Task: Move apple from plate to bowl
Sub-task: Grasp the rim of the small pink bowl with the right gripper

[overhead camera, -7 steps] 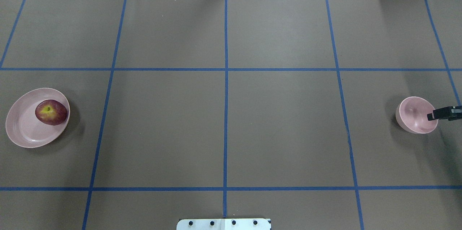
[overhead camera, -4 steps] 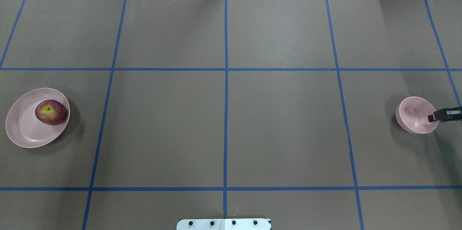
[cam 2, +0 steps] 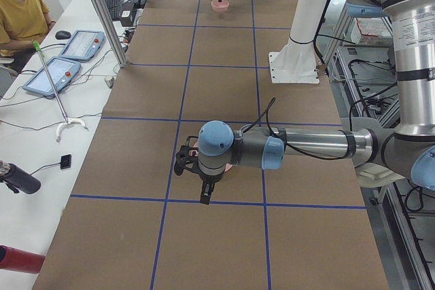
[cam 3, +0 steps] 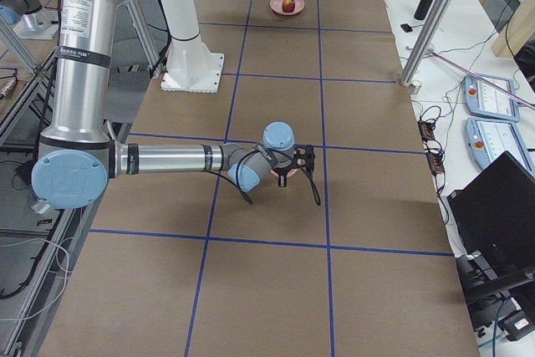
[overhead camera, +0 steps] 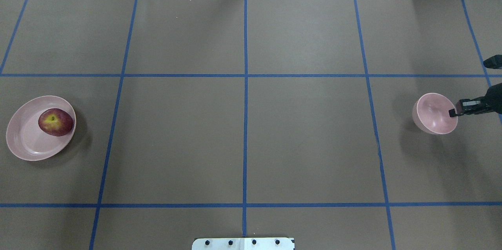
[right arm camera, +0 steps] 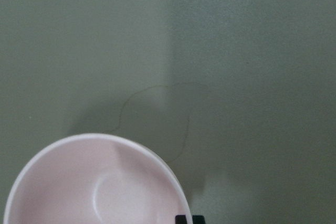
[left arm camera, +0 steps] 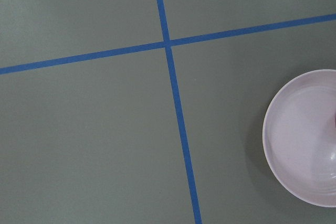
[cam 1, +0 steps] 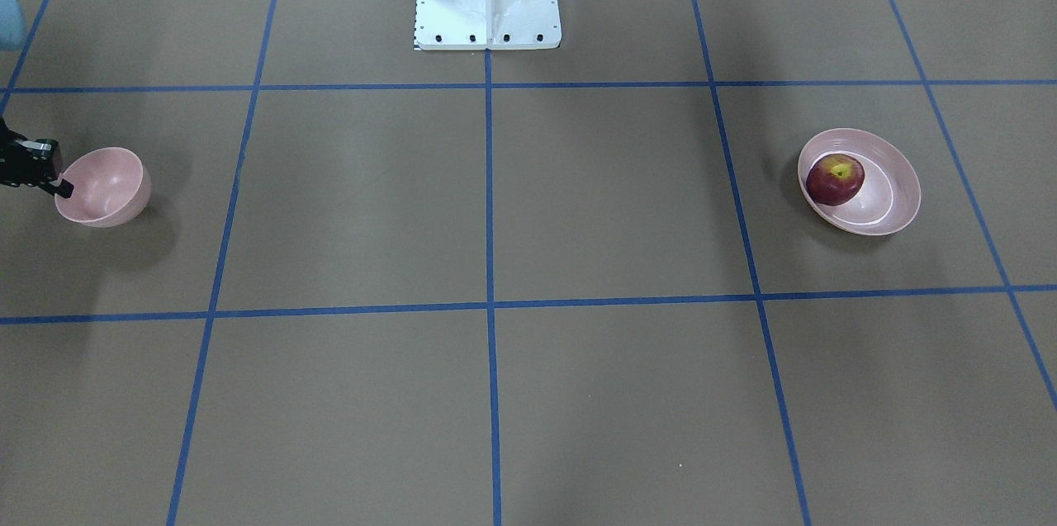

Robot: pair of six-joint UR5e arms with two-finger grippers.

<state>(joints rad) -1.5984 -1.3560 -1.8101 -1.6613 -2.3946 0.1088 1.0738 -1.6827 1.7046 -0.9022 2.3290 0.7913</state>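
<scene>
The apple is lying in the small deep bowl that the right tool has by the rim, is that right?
Not quite. The apple lies on the wide shallow plate, over on the robot's left. The bowl that the right tool has by the rim is empty, as the overhead view shows.

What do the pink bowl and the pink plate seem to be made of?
The bowl: probably plastic or melamine, satin finish; uniform pale pink, thin rim, soft highlights inside. The plate: likely the same, a little glossier; a bright reflection follows its ring. Glazed ceramic cannot be excluded.
</scene>
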